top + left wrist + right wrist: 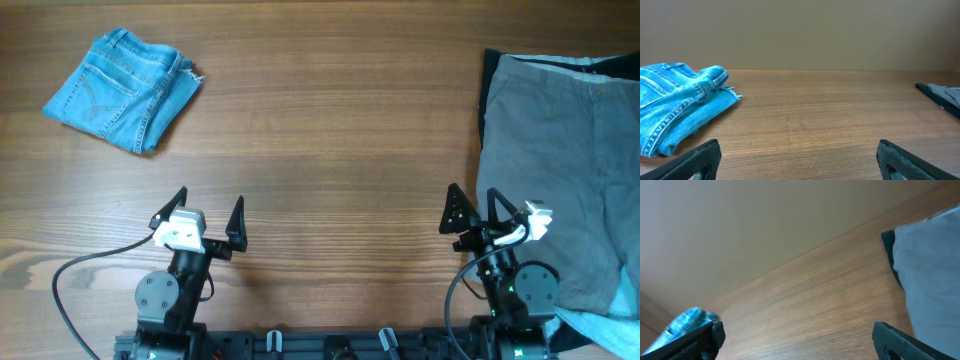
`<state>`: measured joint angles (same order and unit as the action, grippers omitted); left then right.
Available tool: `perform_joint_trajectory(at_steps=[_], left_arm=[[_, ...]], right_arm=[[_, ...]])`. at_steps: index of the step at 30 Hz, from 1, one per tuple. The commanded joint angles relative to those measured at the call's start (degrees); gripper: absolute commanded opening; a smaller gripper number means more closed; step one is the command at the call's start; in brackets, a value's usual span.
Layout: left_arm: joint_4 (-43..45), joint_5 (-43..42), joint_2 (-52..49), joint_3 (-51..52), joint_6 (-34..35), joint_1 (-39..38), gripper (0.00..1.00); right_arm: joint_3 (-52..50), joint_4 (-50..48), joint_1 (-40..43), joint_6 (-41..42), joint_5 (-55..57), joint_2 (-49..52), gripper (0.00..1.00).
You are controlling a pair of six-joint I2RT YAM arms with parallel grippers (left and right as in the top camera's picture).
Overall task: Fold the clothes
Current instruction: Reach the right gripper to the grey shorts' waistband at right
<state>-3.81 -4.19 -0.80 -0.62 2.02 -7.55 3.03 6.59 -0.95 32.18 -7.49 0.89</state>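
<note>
The grey shorts (565,160) lie spread flat at the right side of the table, running off the right edge of the overhead view, on top of a black garment (487,90). They show as a pale grey mass in the right wrist view (932,265). My right gripper (475,212) is open and empty at the shorts' lower left edge, its right finger over the cloth. In its wrist view the open jaws (797,340) frame bare wood. My left gripper (208,212) is open and empty over bare table at the front left (799,162).
Folded blue denim shorts (125,85) lie at the back left, also in the left wrist view (680,102). The black garment's edge shows at the far right of the left wrist view (940,97). A pale blue cloth (610,320) peeks out at the front right.
</note>
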Motion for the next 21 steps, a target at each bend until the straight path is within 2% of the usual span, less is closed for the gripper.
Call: perform_joint_trajectory(at_steps=[1,6,8,11,14,21], left_arm=[[1.0,-3.9,0.4,0.3,0.1,0.3,1.0],[3.0,-6.7,0.3,-5.4,0.1,0.3,1.0],[2.0,-6.0,-0.3,-9.6,0.1,0.3,1.0],[-6.6,-4.2,-4.7,-19.6,0.1,0.3,1.0],[-16.0,-4.1,-11.3,-29.0,0.1,0.3,1.0],[-38.2,-7.0,-32.9,-52.9,0.2,0.3,1.0]], right_arm=[[0.5,-0.2,0.3,4.0,-1.9,-0.1,1.0],[6.1,1.1,0.3,-5.7,-9.7,0.8,1.0],[11.2,5.0,0.3,-9.6,-10.4,1.9,1.0],[20.0,12.2,0.3,-15.7,-11.0,6.1,0.99],[28.7,21.3,0.3,-17.6,-10.8,12.6,1.0],[48.1,40.9,0.3,-20.7,-5.2,38.2,1.0]])
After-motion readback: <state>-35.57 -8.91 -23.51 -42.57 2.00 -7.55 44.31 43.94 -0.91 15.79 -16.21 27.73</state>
